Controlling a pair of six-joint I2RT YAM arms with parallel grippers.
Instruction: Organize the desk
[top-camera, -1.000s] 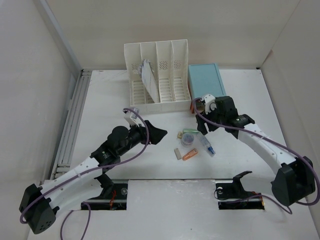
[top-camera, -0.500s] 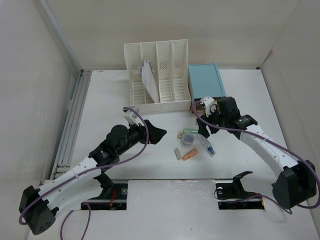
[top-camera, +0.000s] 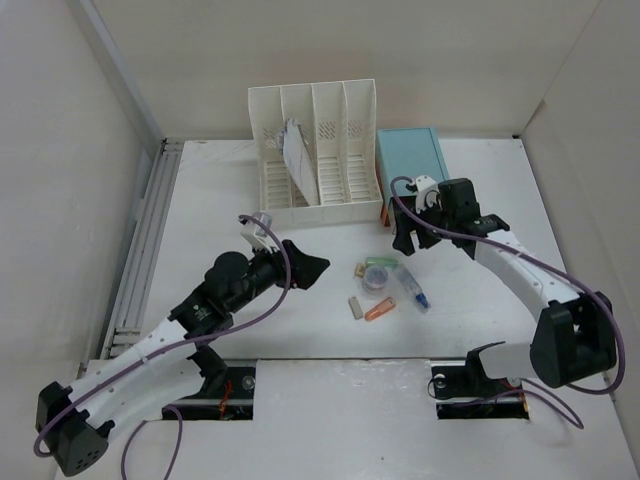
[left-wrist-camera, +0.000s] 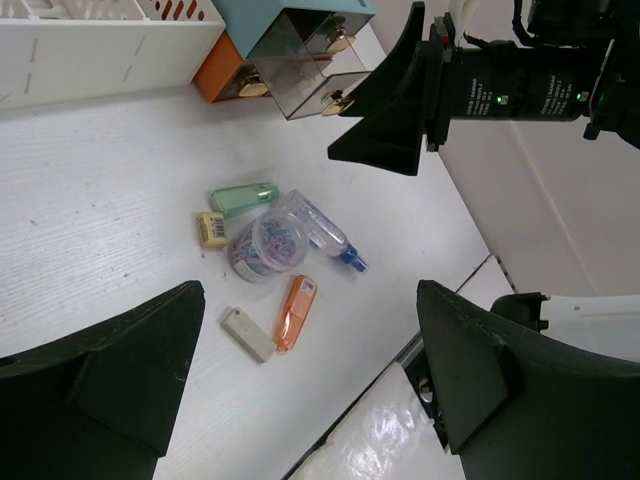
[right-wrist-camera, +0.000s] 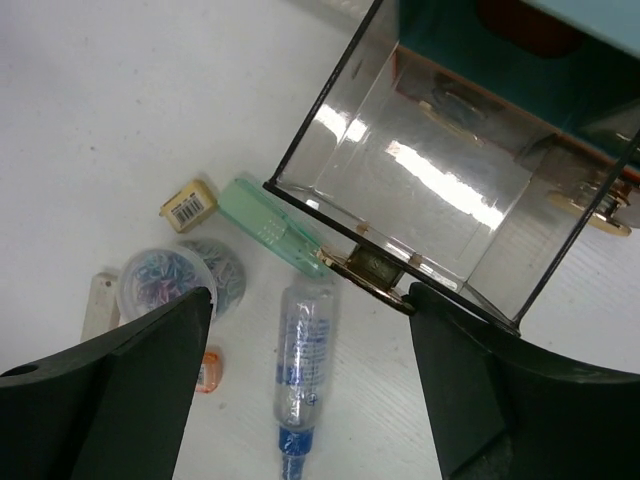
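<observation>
The white desk (top-camera: 220, 200) holds a small pile at its middle: a green case (top-camera: 378, 263), a clear tub of paper clips (top-camera: 374, 278), a glue bottle (top-camera: 413, 290), an orange stick (top-camera: 379, 311) and a grey block (top-camera: 355, 307). My left gripper (top-camera: 308, 268) is open and empty, hovering left of the pile; the left wrist view shows the pile (left-wrist-camera: 265, 245) between its fingers (left-wrist-camera: 110, 380). My right gripper (top-camera: 404, 240) is open at the front of the light-blue drawer box (top-camera: 412, 160). A clear drawer (right-wrist-camera: 430, 180) stands pulled out, its brass handle (right-wrist-camera: 372, 268) just ahead of the open jaws.
A white slotted file rack (top-camera: 315, 150) with papers stands at the back, left of the drawer box. A grey rail (top-camera: 145, 240) runs along the left edge. White walls enclose the desk. A small yellow eraser (right-wrist-camera: 188, 203) lies by the green case.
My right gripper has moved away from the pile, back toward the drawer box front. My left arm has shifted slightly; its gripper stays open.
</observation>
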